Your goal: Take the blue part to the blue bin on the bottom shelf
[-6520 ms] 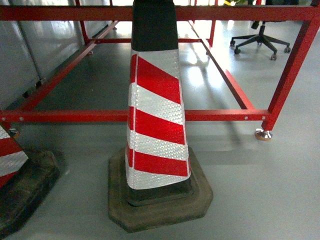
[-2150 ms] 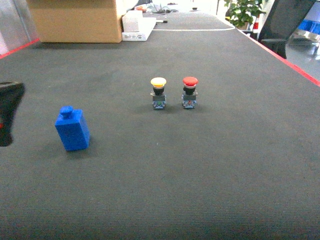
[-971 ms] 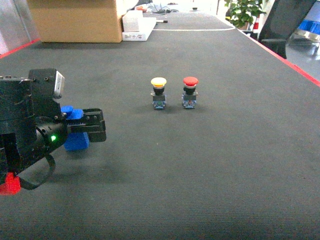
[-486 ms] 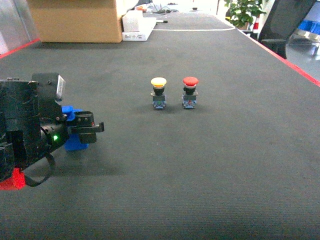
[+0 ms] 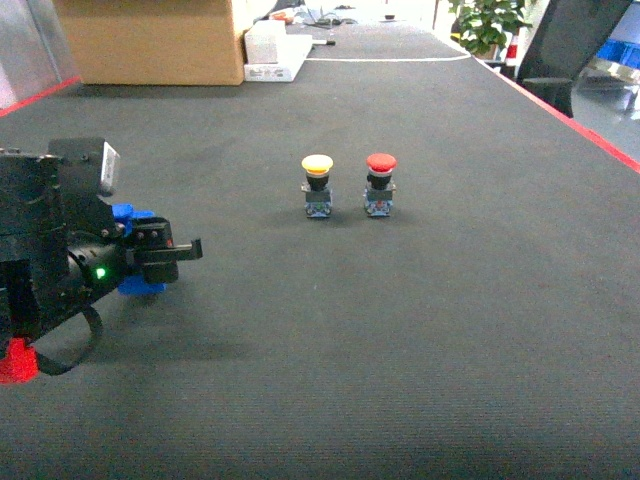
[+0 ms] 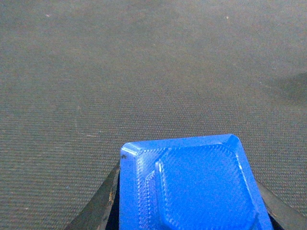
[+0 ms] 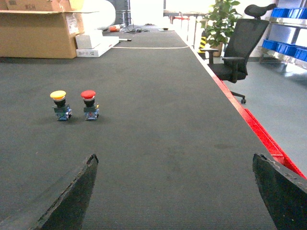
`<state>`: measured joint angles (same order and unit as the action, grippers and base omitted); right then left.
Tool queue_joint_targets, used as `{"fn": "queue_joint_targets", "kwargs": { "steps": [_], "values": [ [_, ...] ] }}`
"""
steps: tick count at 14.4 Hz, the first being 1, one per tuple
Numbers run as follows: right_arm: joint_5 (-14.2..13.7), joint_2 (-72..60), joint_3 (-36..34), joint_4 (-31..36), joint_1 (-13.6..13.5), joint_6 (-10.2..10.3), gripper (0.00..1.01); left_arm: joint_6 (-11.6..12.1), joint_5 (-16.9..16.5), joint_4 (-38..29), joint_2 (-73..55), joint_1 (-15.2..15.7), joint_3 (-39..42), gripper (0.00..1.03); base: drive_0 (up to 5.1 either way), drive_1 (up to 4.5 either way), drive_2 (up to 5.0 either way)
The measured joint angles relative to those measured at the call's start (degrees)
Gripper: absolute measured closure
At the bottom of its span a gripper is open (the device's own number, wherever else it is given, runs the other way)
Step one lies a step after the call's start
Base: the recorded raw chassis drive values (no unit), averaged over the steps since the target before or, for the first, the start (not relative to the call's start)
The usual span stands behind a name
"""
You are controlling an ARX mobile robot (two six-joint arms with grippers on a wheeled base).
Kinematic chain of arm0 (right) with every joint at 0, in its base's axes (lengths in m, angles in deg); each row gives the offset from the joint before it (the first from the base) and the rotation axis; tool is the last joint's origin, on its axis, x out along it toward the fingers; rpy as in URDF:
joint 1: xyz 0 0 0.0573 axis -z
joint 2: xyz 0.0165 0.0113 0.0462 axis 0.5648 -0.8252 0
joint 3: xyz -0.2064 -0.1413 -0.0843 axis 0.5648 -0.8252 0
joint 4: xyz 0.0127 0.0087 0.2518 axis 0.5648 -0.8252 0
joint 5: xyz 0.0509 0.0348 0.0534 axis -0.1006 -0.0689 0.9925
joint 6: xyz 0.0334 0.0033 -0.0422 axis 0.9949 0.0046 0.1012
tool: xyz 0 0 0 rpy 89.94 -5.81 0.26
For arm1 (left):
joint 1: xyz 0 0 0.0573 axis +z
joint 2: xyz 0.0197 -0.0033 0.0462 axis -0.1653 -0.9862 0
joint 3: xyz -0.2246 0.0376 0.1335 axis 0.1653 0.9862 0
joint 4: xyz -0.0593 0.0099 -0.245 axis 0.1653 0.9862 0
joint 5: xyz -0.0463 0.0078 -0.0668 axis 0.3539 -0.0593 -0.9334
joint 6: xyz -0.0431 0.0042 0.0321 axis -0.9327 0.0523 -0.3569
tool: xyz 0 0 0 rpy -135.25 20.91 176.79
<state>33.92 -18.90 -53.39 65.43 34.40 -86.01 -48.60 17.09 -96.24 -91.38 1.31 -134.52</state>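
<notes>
The blue part [image 5: 122, 212] is just above the dark mat at the left, mostly hidden behind my left gripper [image 5: 178, 255]. In the left wrist view the blue part [image 6: 192, 187] fills the space between the two dark fingers [image 6: 103, 206], which press against its sides, so my left gripper [image 6: 187, 177] is shut on it. The part is just being lifted off the mat. My right gripper [image 7: 173, 156] is open over bare mat with nothing between its fingers; it does not show in the head view. Blue bins on a shelf are in view at the far right.
A yellow push button [image 5: 317, 185] and a red push button [image 5: 380, 183] stand side by side mid-table. A cardboard box [image 5: 150, 40] and a white box [image 5: 270, 45] sit at the back left. The table's red edge [image 7: 259, 129] runs along the right, with an office chair [image 7: 240, 43] beyond.
My left arm came in from the left, set its fingers around the blue part and narrowed them onto it. Much earlier the head view showed a traffic cone on the floor.
</notes>
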Motion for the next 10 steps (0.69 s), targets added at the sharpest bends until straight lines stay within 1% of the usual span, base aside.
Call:
{"fn": "queue_joint_targets", "kwargs": {
  "steps": [2,3,4,6,7,8,9,10],
  "values": [
    [0.0,0.0,0.0,0.02,0.0,0.0,0.03,-0.2,3.91,-3.02,7.13,-0.52,6.8,0.58,0.0,0.0,0.0],
    [0.0,0.0,0.0,0.0,0.0,0.0,0.03,-1.01,4.63,-1.95,11.76,-0.96,10.1,0.58,0.0,0.0,0.0],
    [0.02,0.0,0.0,0.02,0.0,0.0,0.03,-1.16,4.61,-0.66,17.94,-1.46,13.62,0.58,0.0,0.0,0.0],
    [-0.02,0.0,0.0,0.02,0.0,0.0,0.03,-1.22,3.5,4.81,32.57,-1.31,16.92,0.58,0.0,0.0,0.0],
    [0.0,0.0,0.0,0.0,0.0,0.0,0.03,-1.05,2.71,8.59,41.77,-1.05,19.04,0.58,0.0,0.0,0.0],
    [0.0,0.0,0.0,0.0,0.0,0.0,0.03,-0.94,2.75,11.54,48.19,-1.05,21.68,0.58,0.0,0.0,0.0],
    [0.0,0.0,0.0,0.02,0.0,0.0,0.03,-0.24,3.3,15.3,55.63,-0.98,25.49,0.58,0.0,0.0,0.0],
    [0.0,0.0,0.0,0.02,0.0,0.0,0.03,0.55,3.8,17.97,60.5,-0.98,27.98,0.58,0.0,0.0,0.0]
  ]
}}
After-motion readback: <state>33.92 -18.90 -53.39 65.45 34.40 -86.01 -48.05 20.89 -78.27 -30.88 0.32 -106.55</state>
